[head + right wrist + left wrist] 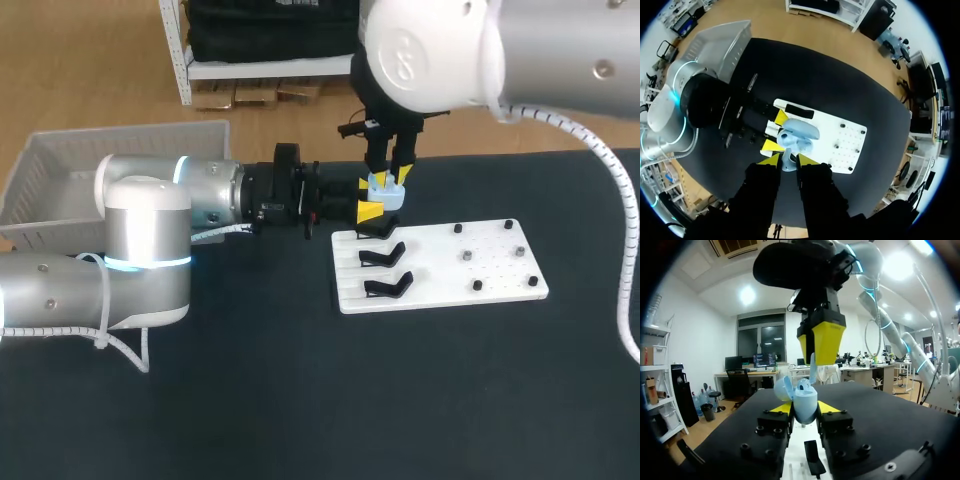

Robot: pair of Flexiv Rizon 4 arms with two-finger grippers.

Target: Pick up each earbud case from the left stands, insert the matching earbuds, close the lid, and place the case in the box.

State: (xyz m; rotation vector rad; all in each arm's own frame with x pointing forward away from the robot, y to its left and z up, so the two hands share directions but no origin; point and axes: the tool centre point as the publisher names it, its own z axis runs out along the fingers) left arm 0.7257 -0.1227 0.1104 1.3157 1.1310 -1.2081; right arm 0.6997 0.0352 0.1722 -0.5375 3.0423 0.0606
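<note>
A light blue earbud case (388,197) (804,399) (799,132) hangs with its lid open above the far left corner of the white board (470,270). My left gripper (370,211) (805,409) comes in level from the left and is shut on the case's body. Directly above it, my right gripper (388,180) (788,160) (821,342) points straight down. It is shut on a small light blue earbud (788,161) (812,367) that sits at the open mouth of the case.
Three empty black stands (382,254) (388,285) sit on the board's left side, with small pegs (466,256) on its right. A grey basket (60,170) (722,40) stands at the table's far left. Black tabletop lies in front of the board.
</note>
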